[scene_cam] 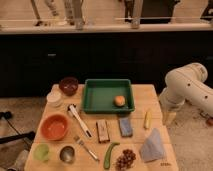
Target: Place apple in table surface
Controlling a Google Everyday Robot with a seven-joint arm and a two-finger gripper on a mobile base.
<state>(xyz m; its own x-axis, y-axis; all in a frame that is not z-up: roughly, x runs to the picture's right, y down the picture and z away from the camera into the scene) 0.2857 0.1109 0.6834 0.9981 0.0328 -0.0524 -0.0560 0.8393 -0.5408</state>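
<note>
The apple [119,101] is seen lying inside the green tray [100,94], which is set at the far edge of the counter [146,93]. The hand [169,117] is held raised, just off the counter's right edge, near the yellow corn [147,119].

No readable text or labels; tool [170,118] beside table surface [144,93] right edge

We see the plank table surface [143,96] bearing a green tray [88,98], dark red bowl [68,85], orange bowl [54,127], fork [87,148], green cup [41,151], metal cup [67,153], blue sponge [125,127], corn [147,119], grapes [125,159] and grey cloth [152,147]; the gripper [170,117] sits just off its right edge.
</note>
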